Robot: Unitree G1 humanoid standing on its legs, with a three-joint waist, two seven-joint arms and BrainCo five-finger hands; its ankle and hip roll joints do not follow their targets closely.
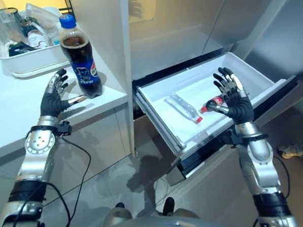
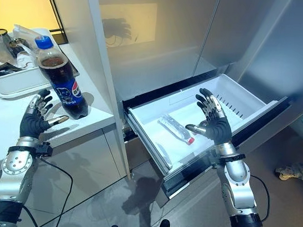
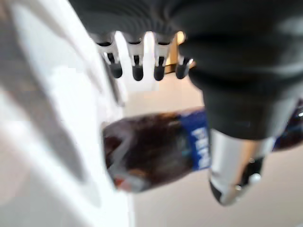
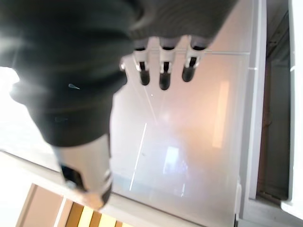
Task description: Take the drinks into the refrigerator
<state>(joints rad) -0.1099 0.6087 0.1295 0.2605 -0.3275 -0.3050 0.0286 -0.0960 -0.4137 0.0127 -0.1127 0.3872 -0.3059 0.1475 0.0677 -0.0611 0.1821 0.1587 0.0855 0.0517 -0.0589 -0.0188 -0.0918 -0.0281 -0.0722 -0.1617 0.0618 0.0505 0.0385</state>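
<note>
Currently one drink remains out: the cola bottle [image 1: 80, 59] stands upright on the white table [image 1: 20, 104], blue cap up, long axis vertical, with the white tray [image 1: 27, 61] of odds and ends behind it.

Left hand [image 1: 55, 97]: fingers spread and relaxed, holding nothing, just beside the bottle's base on its outer side, thumb pointing toward the bottle. The left wrist view puts the bottle close in front of the palm (contact not evident).

Right hand [image 2: 212, 122]: also released, fingers straight, hovering above the pulled-out refrigerator drawer [image 2: 243, 105]. A clear bottle [image 2: 177, 129] lies flat on the drawer floor, long axis running diagonally across it. In the left eye view a small red-capped bottle [image 1: 213, 103] shows just beside the right thumb; whether it touches the hand I cannot tell.

Key relation: the cola bottle lies inward of the left hand, toward the refrigerator side, and well apart from the right hand. The left hand is plainly nearer, so my judgement is that it should close round the lower body of the bottle. Risk: a tall bottle nudged at the base may topple.
</note>
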